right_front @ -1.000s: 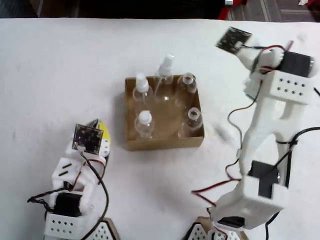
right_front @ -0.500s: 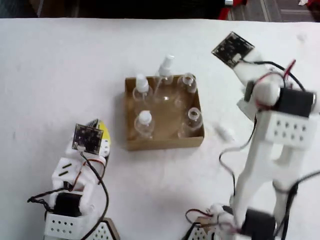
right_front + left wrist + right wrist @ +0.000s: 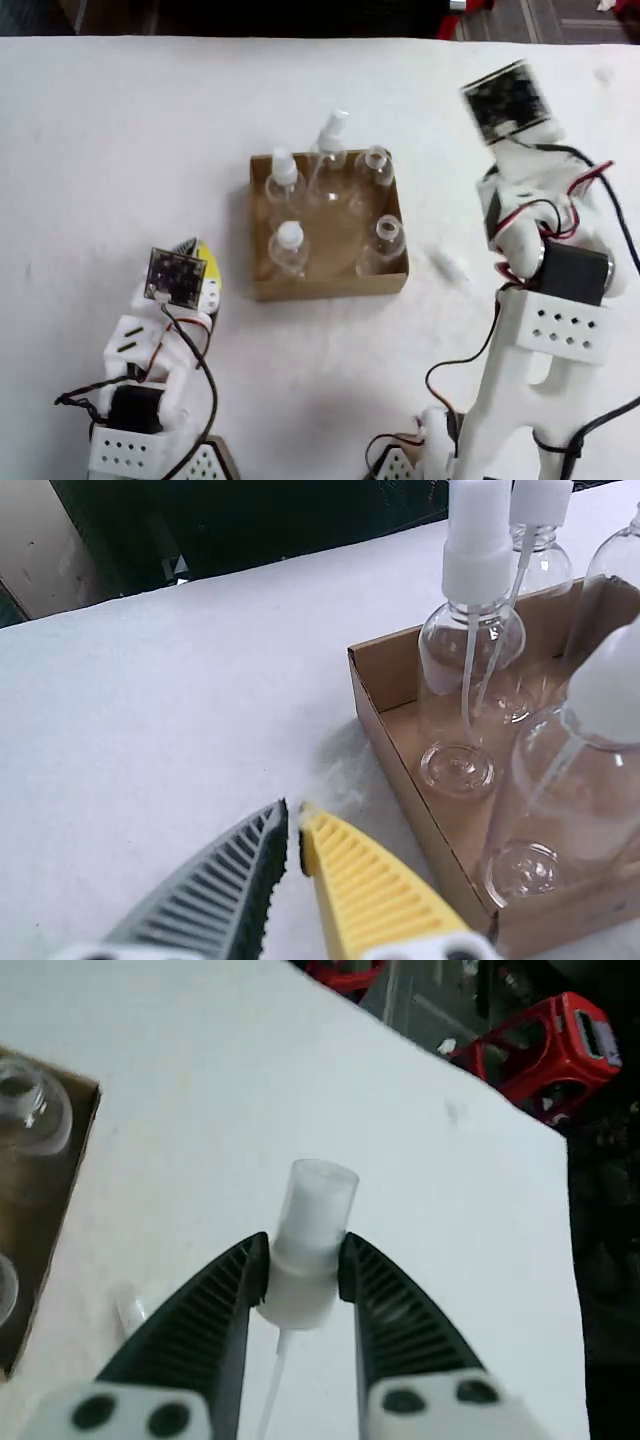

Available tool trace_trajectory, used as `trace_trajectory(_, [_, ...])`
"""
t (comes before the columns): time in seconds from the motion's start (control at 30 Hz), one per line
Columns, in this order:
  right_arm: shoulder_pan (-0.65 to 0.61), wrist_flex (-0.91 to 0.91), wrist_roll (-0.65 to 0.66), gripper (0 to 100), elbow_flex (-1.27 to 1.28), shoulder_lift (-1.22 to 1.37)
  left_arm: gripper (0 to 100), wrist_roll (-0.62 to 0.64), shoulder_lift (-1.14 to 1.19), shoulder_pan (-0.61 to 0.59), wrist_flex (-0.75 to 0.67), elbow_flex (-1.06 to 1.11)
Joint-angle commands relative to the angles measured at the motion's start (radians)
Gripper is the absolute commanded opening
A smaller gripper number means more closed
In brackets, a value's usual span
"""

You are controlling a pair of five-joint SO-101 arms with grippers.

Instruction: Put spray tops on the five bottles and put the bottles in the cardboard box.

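Item: right arm, swung round this past second beside the cardboard box [image 3: 330, 286], its gripper [image 3: 300, 1257] pinching a spray top [image 3: 318, 1198] (tube dangling), likely bound for an uncapped bottle [image 3: 385, 236] inside; left gripper [image 3: 293, 825] pressed together, parked.

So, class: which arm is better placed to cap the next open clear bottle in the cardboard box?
Right: the right gripper holds a white spray top, and the uncapped clear bottles stand on its side of the brown cardboard box; the left gripper is shut and empty.
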Motion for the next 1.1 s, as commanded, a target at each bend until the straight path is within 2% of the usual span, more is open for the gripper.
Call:
trace_trajectory(0.0, [0.058,-0.165,-0.219,1.6,-0.006,-0.027,2,-0.008,-0.016,0.016,-0.025,-0.021])
trace_trajectory(0.07, [0.071,-0.243,-0.35,1.5,0.003,-0.022,2,-0.011,-0.016,0.042,-0.025,-0.021])
trace_trajectory(0.17, [0.061,-0.363,-0.477,1.5,0.04,-0.025,2,-0.012,-0.016,0.071,-0.018,-0.021])
trace_trajectory(0.4, [-0.133,-0.73,-0.646,1.5,0.144,-0.021,2,-0.012,-0.016,0.074,-0.02,-0.021])
trace_trajectory(0.53, [-0.28,-0.967,-0.611,1.6,0.247,-0.021,2,-0.012,-0.016,0.074,-0.025,-0.021])
trace_trajectory(0.73, [-0.39,-1.257,-0.39,1.7,0.397,-0.019,2,-0.012,-0.016,0.074,-0.025,-0.021])
trace_trajectory(1.07, [-0.421,-1.244,-0.358,1.7,0.404,0.07,2,-0.012,-0.016,0.074,-0.023,-0.021])
